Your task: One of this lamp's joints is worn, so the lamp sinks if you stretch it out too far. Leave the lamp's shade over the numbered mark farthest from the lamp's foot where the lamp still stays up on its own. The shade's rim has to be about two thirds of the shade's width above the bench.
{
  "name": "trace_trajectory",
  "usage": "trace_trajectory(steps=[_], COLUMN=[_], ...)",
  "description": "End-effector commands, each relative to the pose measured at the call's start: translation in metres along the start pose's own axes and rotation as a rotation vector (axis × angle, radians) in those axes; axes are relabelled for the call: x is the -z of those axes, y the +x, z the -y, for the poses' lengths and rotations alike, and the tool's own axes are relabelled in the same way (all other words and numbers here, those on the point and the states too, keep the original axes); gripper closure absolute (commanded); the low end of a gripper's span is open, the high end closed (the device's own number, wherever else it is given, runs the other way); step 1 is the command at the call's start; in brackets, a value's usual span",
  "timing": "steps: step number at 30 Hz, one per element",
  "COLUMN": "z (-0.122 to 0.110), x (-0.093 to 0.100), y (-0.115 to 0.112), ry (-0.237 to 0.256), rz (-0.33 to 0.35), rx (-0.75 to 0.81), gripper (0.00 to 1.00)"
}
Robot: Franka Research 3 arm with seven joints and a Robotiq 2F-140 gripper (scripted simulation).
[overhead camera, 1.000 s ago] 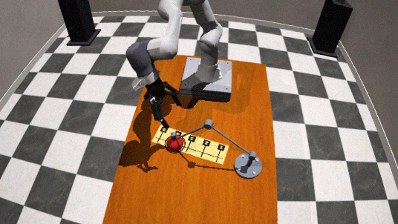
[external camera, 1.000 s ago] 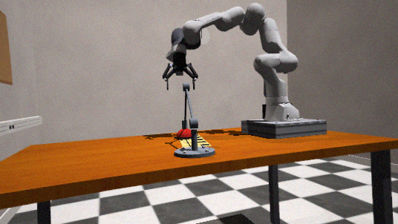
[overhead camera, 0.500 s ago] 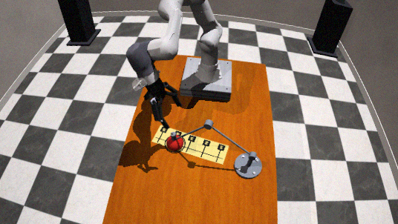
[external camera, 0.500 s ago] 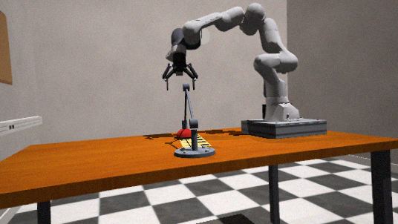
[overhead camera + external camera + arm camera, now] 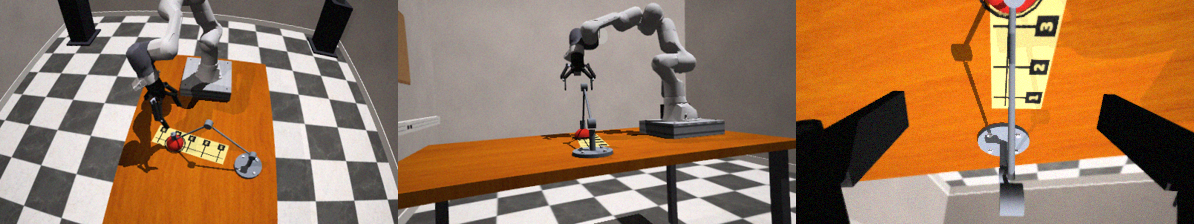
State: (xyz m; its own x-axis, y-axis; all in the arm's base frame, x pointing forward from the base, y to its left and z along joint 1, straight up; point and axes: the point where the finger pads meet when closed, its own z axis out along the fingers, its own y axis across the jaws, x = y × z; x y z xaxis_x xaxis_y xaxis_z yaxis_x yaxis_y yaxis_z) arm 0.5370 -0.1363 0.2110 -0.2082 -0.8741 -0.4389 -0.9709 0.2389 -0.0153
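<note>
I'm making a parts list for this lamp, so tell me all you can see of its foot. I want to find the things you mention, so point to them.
The lamp's foot (image 5: 242, 171) (image 5: 580, 153) (image 5: 987, 146) is a flat round disc, grey and metallic-looking, with small pale bolt heads. It lies flat on the orange wooden bench, just past the strip's "1" end. A short dark post rises from it, carrying the lamp's lower joint.

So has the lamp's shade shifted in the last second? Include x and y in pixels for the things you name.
No, the shade (image 5: 174, 143) (image 5: 582, 133) (image 5: 1027, 6) sits over the same part of the yellow strip (image 5: 159, 134) (image 5: 583, 142) (image 5: 1000, 47) in the top view.
</note>
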Motion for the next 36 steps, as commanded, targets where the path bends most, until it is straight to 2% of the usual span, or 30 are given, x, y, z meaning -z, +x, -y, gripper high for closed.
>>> trace_trajectory(steps=[1,17,32,36], z=[0.000,0.000,0.001,0.002], x=[0.000,0.000,0.055,0.062], y=[0.000,0.000,-0.027,-0.030], ry=[-0.001,0.000,0.000,0.003], rz=[0.000,0.000,0.000,-0.001], rx=[0.000,0.000,0.000,0.002], gripper=[0.00,0.00,0.00,0.00])
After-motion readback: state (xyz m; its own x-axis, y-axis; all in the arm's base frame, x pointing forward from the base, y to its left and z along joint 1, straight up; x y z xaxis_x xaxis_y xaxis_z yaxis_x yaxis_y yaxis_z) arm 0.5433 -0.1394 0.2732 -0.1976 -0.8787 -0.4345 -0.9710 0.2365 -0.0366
